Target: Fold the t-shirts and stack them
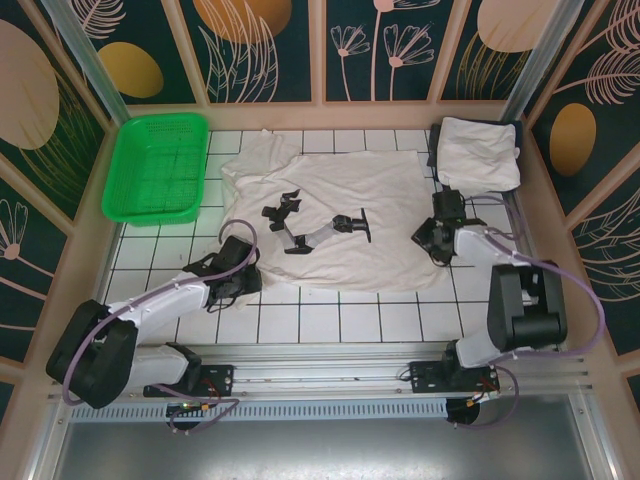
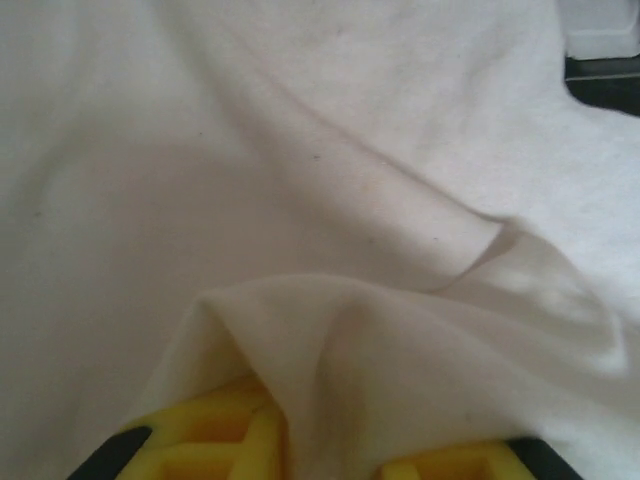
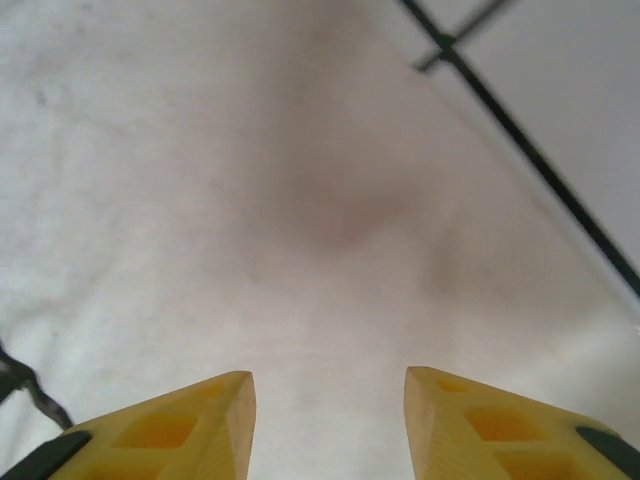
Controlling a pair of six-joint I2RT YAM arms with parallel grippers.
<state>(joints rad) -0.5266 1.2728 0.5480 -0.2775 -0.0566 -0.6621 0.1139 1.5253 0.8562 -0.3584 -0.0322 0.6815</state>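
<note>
The first fold of the spread t-shirt (image 1: pixel 330 190) looks barely begun: the left gripper (image 2: pixel 330 445) has a ridge of the shirt's near edge bunched between its part-closed fingers, pinched or only draped I cannot tell. The right gripper (image 3: pixel 328 378) hangs open and empty over the opposite edge, so it probably must drop and pinch there next. Beyond both grippers the shirt lies flat on the table (image 1: pixel 300 325), off-white and softly creased, and farther past the right gripper rests a folded t-shirt (image 1: pixel 478 152).
</note>
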